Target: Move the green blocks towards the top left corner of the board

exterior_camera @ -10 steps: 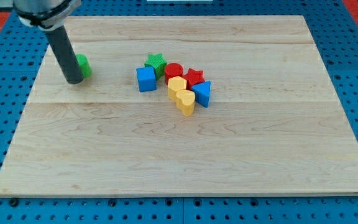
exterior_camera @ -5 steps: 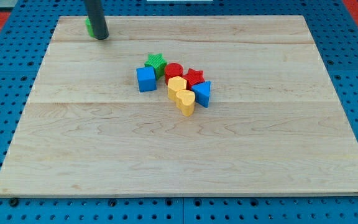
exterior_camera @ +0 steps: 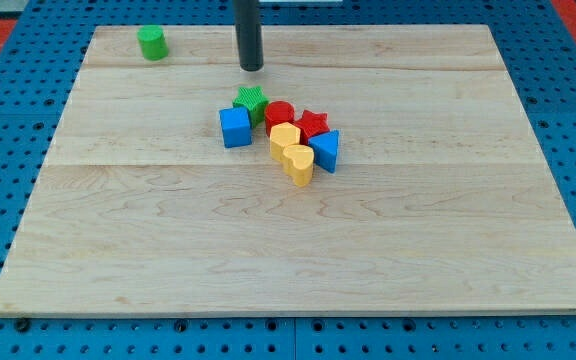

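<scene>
A green cylinder (exterior_camera: 151,42) stands near the board's top left corner. A green star (exterior_camera: 252,100) sits at the top of a cluster in the middle of the board, touching a blue cube (exterior_camera: 235,127). My tip (exterior_camera: 252,67) rests on the board just above the green star, a short gap apart from it, and well to the right of the green cylinder.
The cluster also holds a red cylinder (exterior_camera: 280,113), a red star (exterior_camera: 313,123), a blue triangle (exterior_camera: 327,150), a yellow block (exterior_camera: 284,137) and a yellow heart (exterior_camera: 298,164). The wooden board (exterior_camera: 418,240) lies on a blue pegboard.
The green cylinder was pushed up to the top left corner and left there. My tip then moved right to just above the green star.
</scene>
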